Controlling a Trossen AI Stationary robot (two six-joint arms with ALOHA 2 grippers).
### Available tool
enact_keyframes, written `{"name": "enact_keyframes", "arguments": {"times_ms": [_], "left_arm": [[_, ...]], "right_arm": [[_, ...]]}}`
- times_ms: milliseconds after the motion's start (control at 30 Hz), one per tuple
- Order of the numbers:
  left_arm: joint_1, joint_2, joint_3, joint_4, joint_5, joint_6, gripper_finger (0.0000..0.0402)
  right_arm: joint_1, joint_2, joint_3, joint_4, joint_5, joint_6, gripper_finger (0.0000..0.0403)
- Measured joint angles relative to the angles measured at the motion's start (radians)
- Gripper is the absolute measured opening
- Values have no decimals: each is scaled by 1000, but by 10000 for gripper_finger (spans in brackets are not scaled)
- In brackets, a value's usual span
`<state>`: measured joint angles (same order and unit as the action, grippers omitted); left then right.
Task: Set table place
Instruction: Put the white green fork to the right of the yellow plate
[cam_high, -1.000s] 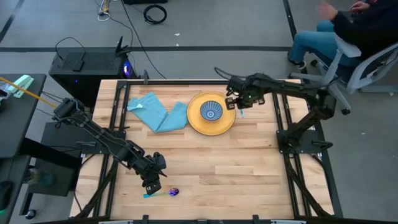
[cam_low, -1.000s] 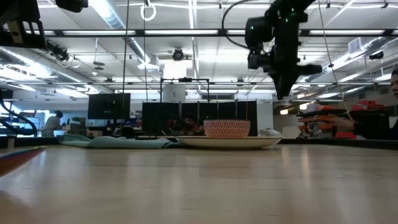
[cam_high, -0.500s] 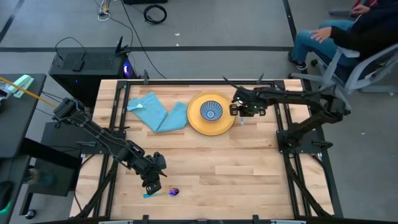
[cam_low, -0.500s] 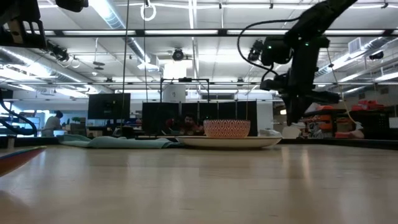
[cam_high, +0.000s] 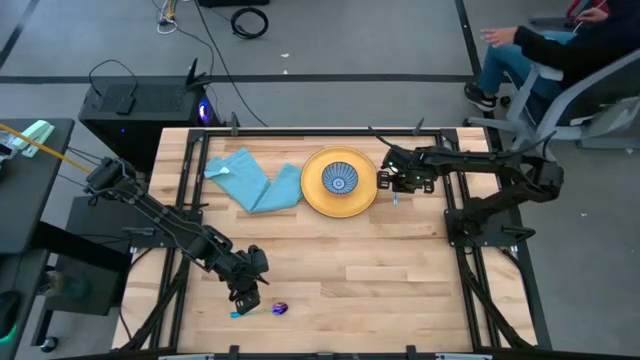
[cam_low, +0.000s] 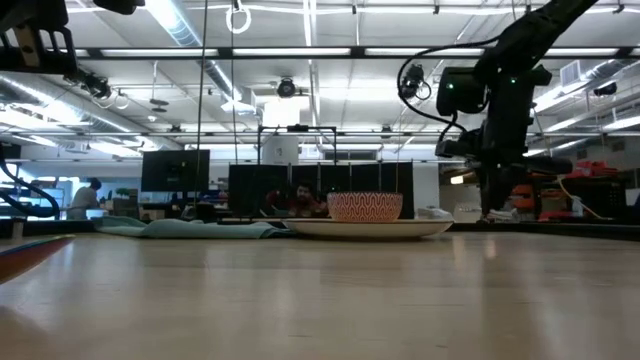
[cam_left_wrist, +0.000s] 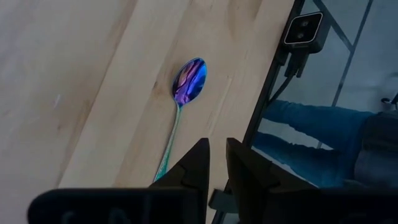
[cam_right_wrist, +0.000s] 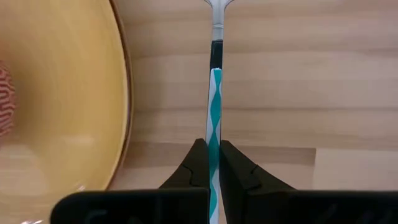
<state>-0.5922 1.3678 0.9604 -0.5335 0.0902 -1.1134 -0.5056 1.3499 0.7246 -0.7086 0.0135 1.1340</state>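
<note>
right gripper (cam_right_wrist: 213, 163): clamped on fork (cam_right_wrist: 214, 93), just beside plate (cam_high: 340, 182), table's (cam_high: 380, 260) far side
left gripper (cam_left_wrist: 214, 163): fingers slightly apart, over spoon (cam_left_wrist: 186, 87) handle, near edge

table (cam_high: 340, 265) | on it: plate (cam_high: 312, 190), napkin (cam_high: 250, 180), spoon (cam_high: 262, 310)

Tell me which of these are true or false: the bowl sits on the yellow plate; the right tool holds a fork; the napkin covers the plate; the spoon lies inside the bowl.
1. The bowl sits on the yellow plate. True.
2. The right tool holds a fork. True.
3. The napkin covers the plate. False: it lies on the table beside it.
4. The spoon lies inside the bowl. False: it lies on the table by the left tool.
</note>
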Motion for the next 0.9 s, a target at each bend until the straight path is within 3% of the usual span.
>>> {"name": "enact_keyframes", "arguments": {"times_ms": [567,900], "left_arm": [[0,0,0,-1,0,0,60],[0,0,0,-1,0,0,68]], "right_arm": [[11,113,0,40,4,-37,12],[11,117,1,72,4,-39,12]]}}
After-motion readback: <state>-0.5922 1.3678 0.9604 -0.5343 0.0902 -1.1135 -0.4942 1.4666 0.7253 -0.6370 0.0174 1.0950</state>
